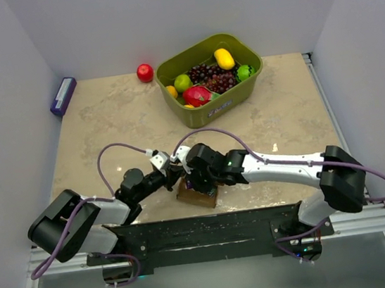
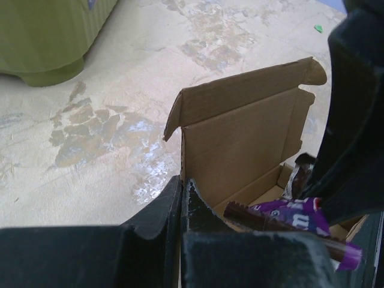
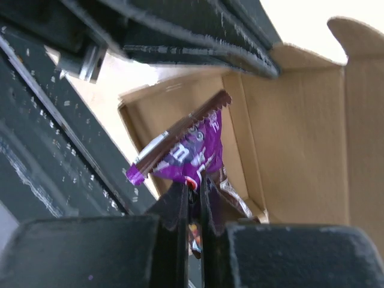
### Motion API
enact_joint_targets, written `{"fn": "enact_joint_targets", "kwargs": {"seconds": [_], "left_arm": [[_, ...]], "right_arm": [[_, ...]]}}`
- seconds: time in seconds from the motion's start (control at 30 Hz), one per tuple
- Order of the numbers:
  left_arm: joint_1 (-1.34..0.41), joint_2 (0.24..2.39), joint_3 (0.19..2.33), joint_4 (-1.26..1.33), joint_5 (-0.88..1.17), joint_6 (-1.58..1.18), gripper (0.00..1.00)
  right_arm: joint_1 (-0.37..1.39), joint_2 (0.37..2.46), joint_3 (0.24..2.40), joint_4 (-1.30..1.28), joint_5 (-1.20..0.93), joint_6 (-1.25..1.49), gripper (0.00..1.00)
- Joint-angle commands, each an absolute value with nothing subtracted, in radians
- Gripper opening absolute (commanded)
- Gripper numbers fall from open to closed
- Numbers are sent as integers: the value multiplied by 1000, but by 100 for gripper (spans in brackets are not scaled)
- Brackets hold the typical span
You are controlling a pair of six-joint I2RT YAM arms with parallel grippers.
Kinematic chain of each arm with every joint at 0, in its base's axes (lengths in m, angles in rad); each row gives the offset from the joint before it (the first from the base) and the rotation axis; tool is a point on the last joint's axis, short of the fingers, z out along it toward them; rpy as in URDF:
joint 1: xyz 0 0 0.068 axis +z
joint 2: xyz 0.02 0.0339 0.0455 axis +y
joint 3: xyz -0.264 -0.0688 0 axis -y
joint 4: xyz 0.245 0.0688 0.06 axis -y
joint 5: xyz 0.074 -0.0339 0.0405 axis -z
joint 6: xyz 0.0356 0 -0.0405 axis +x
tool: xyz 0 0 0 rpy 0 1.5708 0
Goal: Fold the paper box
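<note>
The paper box (image 1: pixel 202 199) is a small brown cardboard box, open, near the table's front edge between both arms. In the left wrist view its lid flap (image 2: pixel 240 99) stands upright. My left gripper (image 1: pixel 175 177) (image 2: pixel 182 195) is shut on the left edge of the paper box's upright lid flap. My right gripper (image 1: pixel 195 180) (image 3: pixel 193 191) hangs over the open paper box (image 3: pixel 300 132), shut on a purple candy packet (image 3: pixel 195 150) (image 2: pixel 294 216). A second, darker wrapper (image 3: pixel 237 201) lies inside the box.
An olive-green bin (image 1: pixel 241 93) (image 2: pixel 42 36) full of fruit stands at the back. A red apple (image 1: pixel 145 73) lies left of it. A small purple box (image 1: pixel 63 95) sits by the left wall. The right arm (image 2: pixel 354 120) crowds the box's right side.
</note>
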State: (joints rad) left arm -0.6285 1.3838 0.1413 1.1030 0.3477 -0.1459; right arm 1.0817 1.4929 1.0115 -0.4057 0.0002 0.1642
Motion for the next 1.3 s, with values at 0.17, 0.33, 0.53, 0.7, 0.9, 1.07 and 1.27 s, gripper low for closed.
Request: {"fn": "enact_joint_targets", "kwargs": {"seconds": [0.17,0.33,0.53,0.7,0.9,1.07,1.27], "left_arm": [[-620,1370,123,1203,341,-163,0],[-620,1371,118,1213,341,-169,0],[-620,1384,118,1226,350,-172,0],[-620,1388,120,1230,360,-175,0],[-620,1384,117,1236,365,-175,0],[-621,1385,117,1244,377,-178,0],[-620,1382,117,1244,391,-178,0]], "right_arm": [[1094,1571,1045,-319,-3,179,0],[1104,1611,1052,-339,17,176,11],[1108,1559,1060,-341,32,193,60],[1108,1485,1080,-377,48,222,66],[1104,1379,1091,-455,182,287,77],[1062,1327,1126,-529,276,255,84],[956,1298,1086,-490,227,143,83]]}}
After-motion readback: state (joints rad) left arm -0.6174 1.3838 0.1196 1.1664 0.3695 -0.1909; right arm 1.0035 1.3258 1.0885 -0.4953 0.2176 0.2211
